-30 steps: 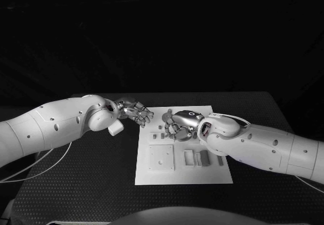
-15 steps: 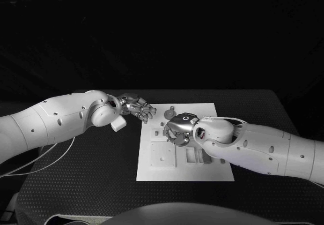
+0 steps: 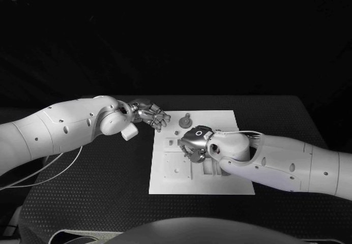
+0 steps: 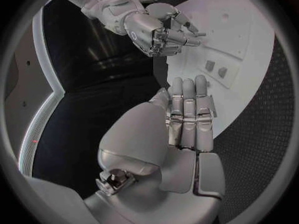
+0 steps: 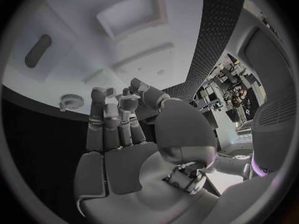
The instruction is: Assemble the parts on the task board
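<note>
Overhead, both hands above task board.

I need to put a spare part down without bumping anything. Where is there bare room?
The near edge of the task board is bare, as is the black table on either side. It is crowded mid-board, under the right hand, and at the far-left corner by the left hand.

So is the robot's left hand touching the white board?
Apart. In the left wrist view the left hand has straight, empty fingers hanging over the edge of the task board, with nothing plainly pressed against it.
</note>
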`<state>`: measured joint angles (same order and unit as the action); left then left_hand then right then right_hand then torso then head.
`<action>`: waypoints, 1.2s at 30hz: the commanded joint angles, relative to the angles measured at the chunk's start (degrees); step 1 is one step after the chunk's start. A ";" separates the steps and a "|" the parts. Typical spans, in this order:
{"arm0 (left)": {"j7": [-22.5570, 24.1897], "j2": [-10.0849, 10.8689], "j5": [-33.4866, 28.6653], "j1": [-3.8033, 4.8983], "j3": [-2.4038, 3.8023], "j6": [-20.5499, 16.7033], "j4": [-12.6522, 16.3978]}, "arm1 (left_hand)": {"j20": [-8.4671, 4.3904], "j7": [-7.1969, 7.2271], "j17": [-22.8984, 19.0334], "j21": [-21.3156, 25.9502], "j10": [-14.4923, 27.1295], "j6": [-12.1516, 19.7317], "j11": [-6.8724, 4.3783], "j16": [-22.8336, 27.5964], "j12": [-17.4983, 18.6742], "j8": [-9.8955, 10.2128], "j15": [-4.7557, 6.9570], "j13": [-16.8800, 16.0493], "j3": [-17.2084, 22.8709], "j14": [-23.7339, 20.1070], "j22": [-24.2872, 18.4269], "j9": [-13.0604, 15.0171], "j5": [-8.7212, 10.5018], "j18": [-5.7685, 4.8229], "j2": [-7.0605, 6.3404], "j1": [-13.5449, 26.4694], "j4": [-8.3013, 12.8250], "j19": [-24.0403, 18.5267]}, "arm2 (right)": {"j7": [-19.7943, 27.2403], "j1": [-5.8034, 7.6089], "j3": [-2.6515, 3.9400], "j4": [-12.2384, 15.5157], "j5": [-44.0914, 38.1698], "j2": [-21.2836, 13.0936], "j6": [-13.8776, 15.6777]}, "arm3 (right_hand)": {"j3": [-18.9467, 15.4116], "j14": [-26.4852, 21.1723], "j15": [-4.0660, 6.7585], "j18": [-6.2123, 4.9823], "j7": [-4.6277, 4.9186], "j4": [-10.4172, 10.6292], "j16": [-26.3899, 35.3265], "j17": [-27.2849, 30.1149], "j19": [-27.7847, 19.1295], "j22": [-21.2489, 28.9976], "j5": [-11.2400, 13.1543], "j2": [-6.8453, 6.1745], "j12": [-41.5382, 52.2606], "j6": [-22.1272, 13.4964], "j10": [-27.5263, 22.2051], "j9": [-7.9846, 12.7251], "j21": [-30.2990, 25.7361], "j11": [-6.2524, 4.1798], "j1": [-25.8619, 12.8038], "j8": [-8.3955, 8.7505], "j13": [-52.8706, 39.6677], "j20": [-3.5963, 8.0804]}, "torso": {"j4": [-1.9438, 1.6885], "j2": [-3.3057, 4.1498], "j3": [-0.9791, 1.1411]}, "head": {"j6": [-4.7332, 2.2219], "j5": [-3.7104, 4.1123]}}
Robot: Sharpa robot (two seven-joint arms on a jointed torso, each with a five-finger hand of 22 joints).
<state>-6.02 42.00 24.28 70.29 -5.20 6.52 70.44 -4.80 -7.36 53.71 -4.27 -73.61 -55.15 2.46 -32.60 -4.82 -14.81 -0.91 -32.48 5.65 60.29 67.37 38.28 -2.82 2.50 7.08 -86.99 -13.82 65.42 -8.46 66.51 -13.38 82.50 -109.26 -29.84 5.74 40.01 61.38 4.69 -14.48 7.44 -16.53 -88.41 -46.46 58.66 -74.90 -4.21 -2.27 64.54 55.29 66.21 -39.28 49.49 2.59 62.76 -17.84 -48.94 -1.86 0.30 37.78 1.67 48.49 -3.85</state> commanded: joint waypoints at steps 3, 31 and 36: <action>0.77 -0.12 -0.36 0.08 0.06 -0.08 0.11 | 0.13 -0.22 -0.10 0.27 0.00 0.15 0.53 -0.03 0.26 0.24 -0.06 -0.03 0.03 -0.31 0.08 -0.08 0.01 1.02 -0.64 -0.01 -0.29 0.14 | -1.27 0.06 -0.40 0.34 -4.11 0.74 -2.27 | 0.17 -0.16 2.09 -0.52 -2.67 -0.09 -0.32 0.05 0.54 -1.06 -0.38 -0.71 0.29 5.79 -8.13 -0.08 0.35 -3.91 0.11 -0.23 0.14 0.09 | 0.00 0.01 -0.02 | 0.17 -0.11; 0.72 -0.14 -0.23 0.08 0.06 0.44 0.08 | 0.16 -0.26 -0.12 0.28 0.04 0.20 0.56 0.00 0.36 0.27 -0.09 -0.03 0.05 -0.35 0.09 -0.09 0.01 1.02 -0.72 -0.07 -0.51 0.09 | -1.88 -0.16 -0.76 -0.53 -5.28 1.86 -4.09 | 0.23 0.09 2.15 -0.52 -2.72 -0.09 -0.26 0.12 0.71 -1.04 -0.37 -0.79 0.29 5.92 -7.92 -0.05 0.37 -3.96 0.02 -0.19 0.35 0.18 | -0.02 0.00 -0.02 | 0.49 -0.41; 0.75 -0.24 -0.23 0.08 0.06 0.57 0.07 | 0.17 -0.26 -0.13 0.29 0.04 0.20 0.56 0.01 0.37 0.28 -0.09 -0.04 0.05 -0.36 0.10 -0.09 0.01 1.02 -0.73 -0.09 -0.55 0.08 | -1.80 -0.31 -0.76 -0.76 -5.30 2.07 -4.31 | 0.24 0.11 2.15 -0.52 -2.72 -0.09 -0.25 0.13 0.73 -1.04 -0.37 -0.78 0.28 5.93 -7.90 -0.04 0.36 -3.97 0.01 -0.17 0.38 0.19 | -0.02 0.00 -0.02 | 0.49 -0.41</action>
<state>-5.98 41.90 24.30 70.29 -5.20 6.58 70.42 -4.80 -7.36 53.66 -4.27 -73.39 -55.15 2.67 -32.60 -4.82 -14.81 -0.92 -32.48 5.81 60.29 67.40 38.24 -2.82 3.02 6.86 -87.22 -13.97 65.42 -10.10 66.30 -14.13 81.81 -113.60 -27.86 2.67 40.01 61.38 4.69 -14.21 7.44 -16.53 -88.41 -46.40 58.87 -74.91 -4.21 -2.50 64.54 55.29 66.21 -39.29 49.49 2.59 62.99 -17.82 -48.63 -1.65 0.27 37.78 1.64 48.97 -4.26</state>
